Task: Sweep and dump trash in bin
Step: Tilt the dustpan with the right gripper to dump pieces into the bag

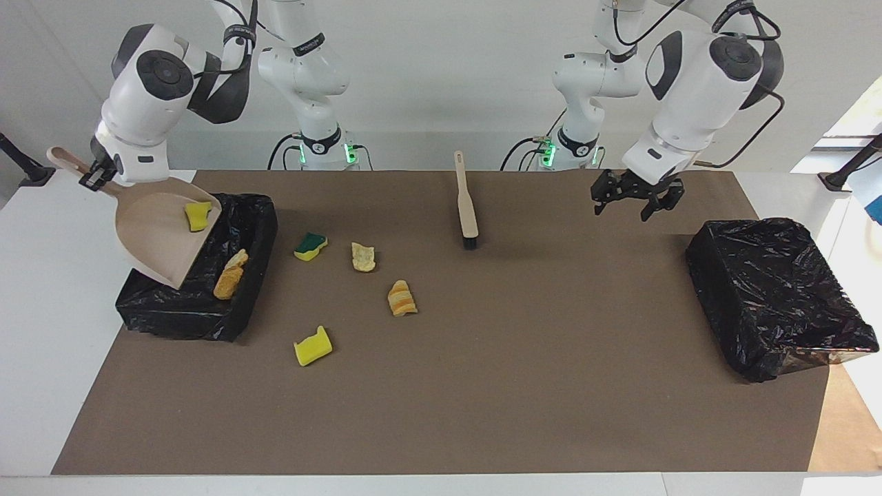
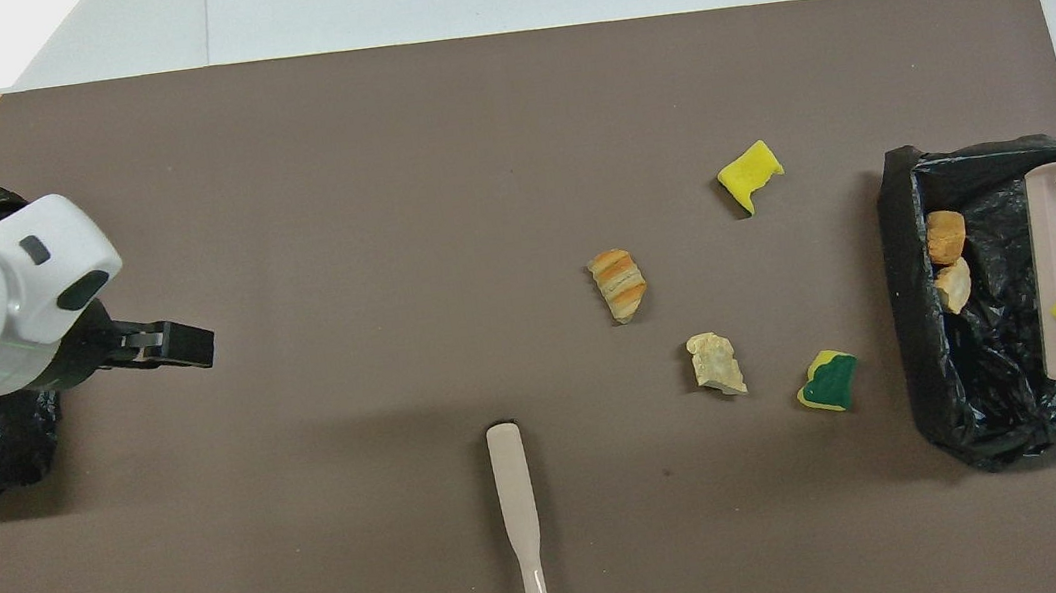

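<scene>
Right gripper (image 1: 96,176) clamps the tilted beige plastic dustpan (image 1: 155,238) over the black-lined bin (image 1: 200,313); its fingers are hidden overhead. Left gripper (image 1: 637,200) is open, holding nothing.

A white surface (image 1: 41,331) carries a large brown mat (image 1: 482,386) that covers nearly all of it, leaving white margins at both ends and along the edge farthest from the robots. At the mat's corner farthest from the robots, toward the left arm's end, a lighter tan patch (image 1: 837,427) shows under it. A plain pale wall (image 1: 441,76) rises where the robots stand; bright light falls on a white strip (image 1: 854,124) at the left arm's end, and a dark slanted bar (image 1: 21,162) stands at each end of the surface.
</scene>
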You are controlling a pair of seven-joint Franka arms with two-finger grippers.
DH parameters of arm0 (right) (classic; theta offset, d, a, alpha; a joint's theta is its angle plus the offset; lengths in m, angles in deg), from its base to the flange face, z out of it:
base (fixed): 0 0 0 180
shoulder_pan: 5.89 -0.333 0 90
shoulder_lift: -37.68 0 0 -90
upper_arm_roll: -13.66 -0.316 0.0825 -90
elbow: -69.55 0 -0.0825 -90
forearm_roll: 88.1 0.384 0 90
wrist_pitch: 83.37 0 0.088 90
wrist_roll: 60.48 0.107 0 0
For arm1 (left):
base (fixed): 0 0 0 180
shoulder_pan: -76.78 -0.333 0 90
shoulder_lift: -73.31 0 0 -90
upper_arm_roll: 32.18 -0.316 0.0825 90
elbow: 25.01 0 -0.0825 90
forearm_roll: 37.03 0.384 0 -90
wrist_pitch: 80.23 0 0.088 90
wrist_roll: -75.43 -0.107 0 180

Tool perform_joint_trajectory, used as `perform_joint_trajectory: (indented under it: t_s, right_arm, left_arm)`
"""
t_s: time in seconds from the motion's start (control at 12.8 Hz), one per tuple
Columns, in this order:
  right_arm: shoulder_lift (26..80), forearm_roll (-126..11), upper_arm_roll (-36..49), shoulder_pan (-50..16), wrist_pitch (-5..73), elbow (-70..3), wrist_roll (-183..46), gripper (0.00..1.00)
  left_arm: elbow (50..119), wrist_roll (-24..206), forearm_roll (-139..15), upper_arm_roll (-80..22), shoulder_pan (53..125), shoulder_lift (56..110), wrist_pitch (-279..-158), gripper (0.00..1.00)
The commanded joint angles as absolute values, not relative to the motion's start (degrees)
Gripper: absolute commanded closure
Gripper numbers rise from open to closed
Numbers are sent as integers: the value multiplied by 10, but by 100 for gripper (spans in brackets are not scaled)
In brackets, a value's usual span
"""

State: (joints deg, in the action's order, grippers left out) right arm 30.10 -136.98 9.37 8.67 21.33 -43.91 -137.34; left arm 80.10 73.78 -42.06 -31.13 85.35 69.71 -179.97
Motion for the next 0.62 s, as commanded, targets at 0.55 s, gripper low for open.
perform_joint_trajectory:
  t_s: [0.55]
  right_arm:
    - [294,-1409,90,83,211,-427,-1407,100]
  left_arm:
    - [705,713,-388,-307,782,700,-1708,0]
